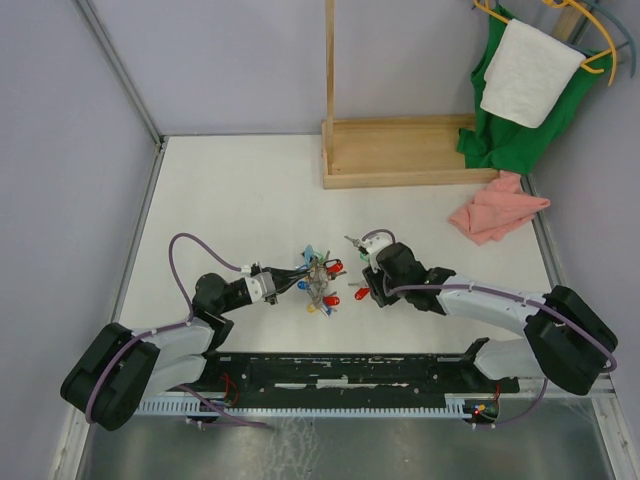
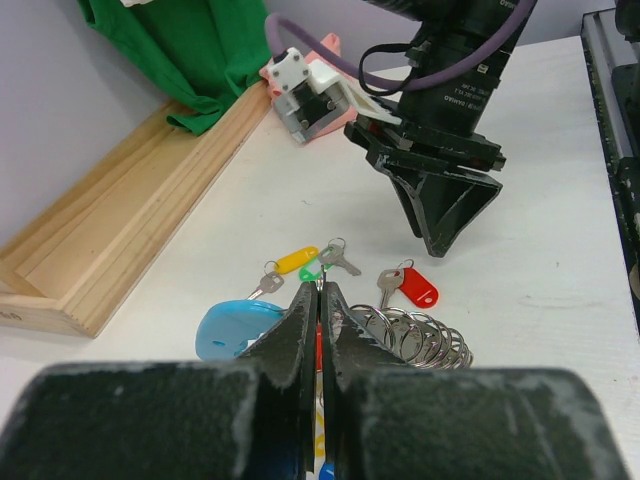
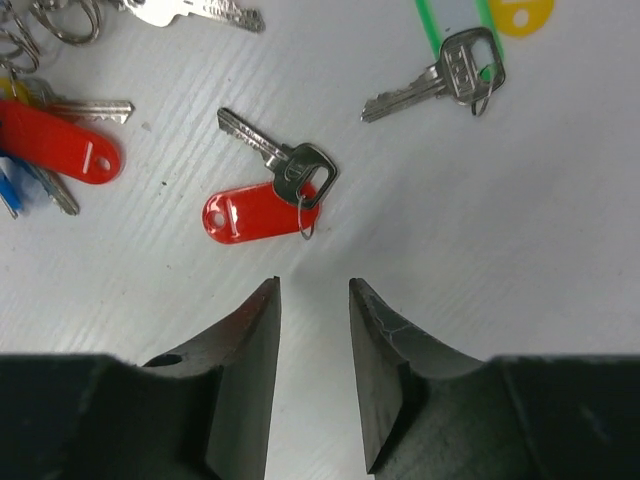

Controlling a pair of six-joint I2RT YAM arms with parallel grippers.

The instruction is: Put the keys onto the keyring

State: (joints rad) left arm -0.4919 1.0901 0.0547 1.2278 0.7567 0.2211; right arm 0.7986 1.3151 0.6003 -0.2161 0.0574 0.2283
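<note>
Far left, we saw the left hand point(image 2: 318, 300) well above the surface point(image 1: 230, 190), its two fingers pressed together with only a hairline slit. The tips sat right in the keyring point(image 2: 415, 340) bunch and coloured tags showed through the slit, and it had the bunch pinched. The keyring hung from the left fingers between both arms. In the left wrist view its light-blue piece was left of the fingers and a stack of small grey metal rings was right of them. Just beyond the tips a yellow-tagged key point(image 2: 295, 262) and a green-tagged key point(image 2: 338, 262) lay flat and close together; they were not on the ring. Right of those, a red-tagged key point(image 3: 262, 200) lay flat and loose, apart from the bunch. The right hand point(image 3: 312, 285) hovered by it, fingers apart, nothing between them, the key just ahead of the tips. Further back a wooden frame point(image 1: 400, 152) stood on the surface. To its right a pink cloth point(image 1: 498, 210) lay crumpled, and a green cloth point(image 1: 505, 135) with a white towel point(image 1: 528, 72) hung at the top right corner.
</note>
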